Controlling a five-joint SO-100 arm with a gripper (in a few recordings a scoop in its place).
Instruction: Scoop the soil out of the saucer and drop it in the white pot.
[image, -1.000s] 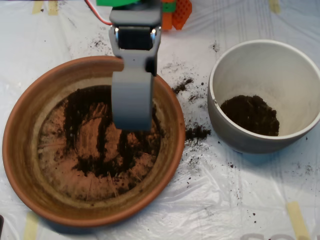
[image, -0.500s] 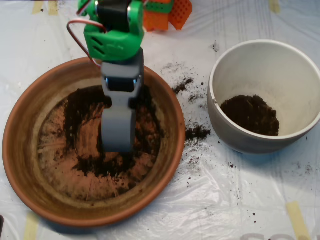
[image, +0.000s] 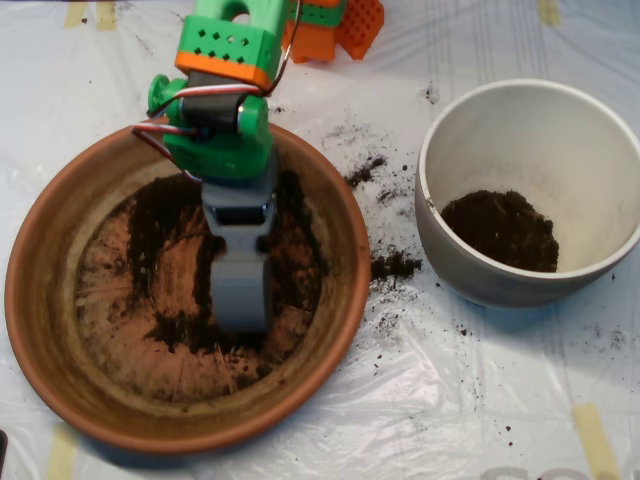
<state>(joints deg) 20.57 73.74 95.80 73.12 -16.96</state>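
Terracotta fills the left side: the saucer is a big, round, orange-brown dish that sits on a table covered with see-through plastic. A thin layer of the soil is smeared across its floor in dark streaks, and much of the bare orange floor shows between the streaks. The arm, green and orange, comes down from the top edge, where its upper part is cut off. It hides the back rim of the saucer. At its end the grey scoop points down into the middle of the dish, with its tip at a dark patch of soil. We look at the scoop's back, so its two halves and anything inside it are hidden. I cannot tell if it is open or closed. Between the dish and the pot, spilled crumbs lie on the plastic in little dark heaps and specks. On the right stands the white pot, well apart from the scoop. A pile of soil sits in its bottom, toward the near side. Its right edge is cut off by the picture. Orange blocks sit at the top, partly cut off.
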